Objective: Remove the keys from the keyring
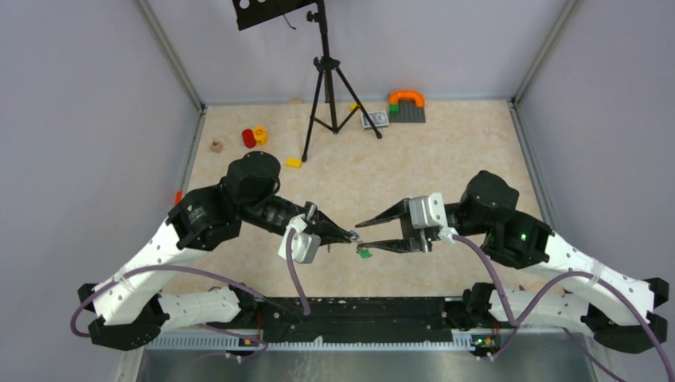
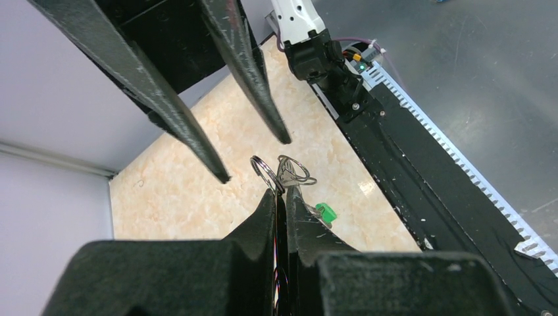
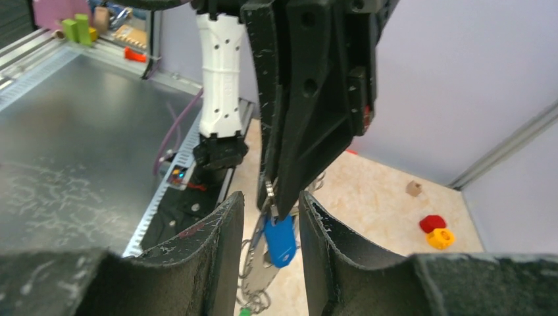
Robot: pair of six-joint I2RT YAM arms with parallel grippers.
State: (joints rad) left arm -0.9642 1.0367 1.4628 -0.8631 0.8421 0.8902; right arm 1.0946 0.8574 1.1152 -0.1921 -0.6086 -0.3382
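My left gripper (image 1: 351,235) (image 2: 283,195) is shut on the keyring (image 2: 266,174), a thin silver ring that sticks out past its fingertips, held above the table. More wire loops (image 2: 295,170) hang beside it. The green-tagged key (image 2: 325,212) (image 1: 365,254) dangles below. My right gripper (image 1: 360,237) (image 3: 270,197) is open, its fingers (image 3: 220,230) on either side of the left gripper's tip. The blue-tagged key (image 3: 280,241) and a silver key (image 3: 258,284) hang between the open jaws without touching them. Any other keys are hidden.
A black tripod (image 1: 322,87) stands at the back middle. Red and yellow pieces (image 1: 255,137), a yellow block (image 1: 294,162), a small wooden cube (image 1: 216,146) and toy bricks (image 1: 406,105) lie on the far table. A black rail (image 1: 358,310) runs along the near edge.
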